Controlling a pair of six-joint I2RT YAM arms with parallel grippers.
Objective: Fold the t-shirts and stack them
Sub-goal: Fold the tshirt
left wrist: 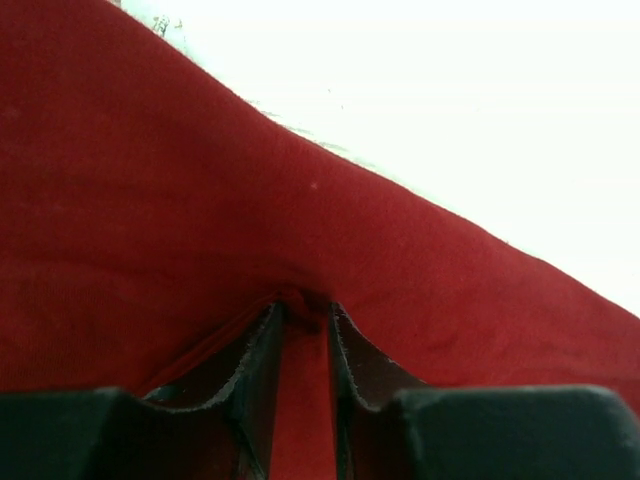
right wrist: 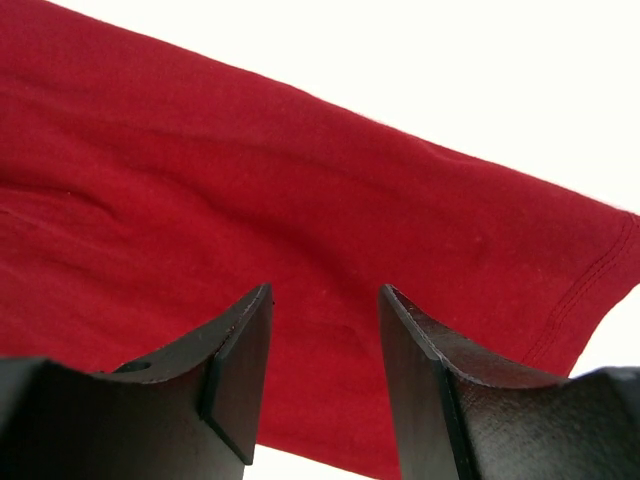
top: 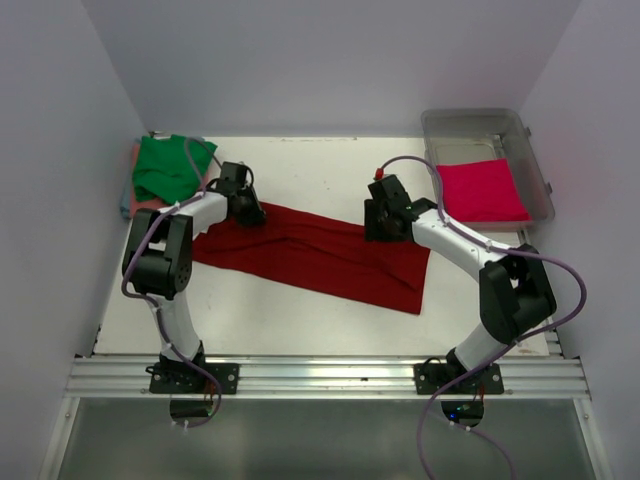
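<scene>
The large dark red t-shirt [top: 320,255] lies as a long folded band across the middle of the table. My left gripper [top: 250,212] sits on the band's far left edge. In the left wrist view the gripper [left wrist: 303,308] is shut on a small pucker of the red cloth [left wrist: 150,200]. My right gripper [top: 380,228] hovers at the band's far right edge. In the right wrist view it [right wrist: 325,292] is open, with the red cloth [right wrist: 250,180] below it and nothing between the jaws.
A green t-shirt [top: 168,165] lies on a salmon pink one [top: 128,197] at the back left corner. A clear plastic tub [top: 540,175] at the back right holds a folded bright pinkish-red t-shirt [top: 482,190]. White walls enclose the table [top: 310,170].
</scene>
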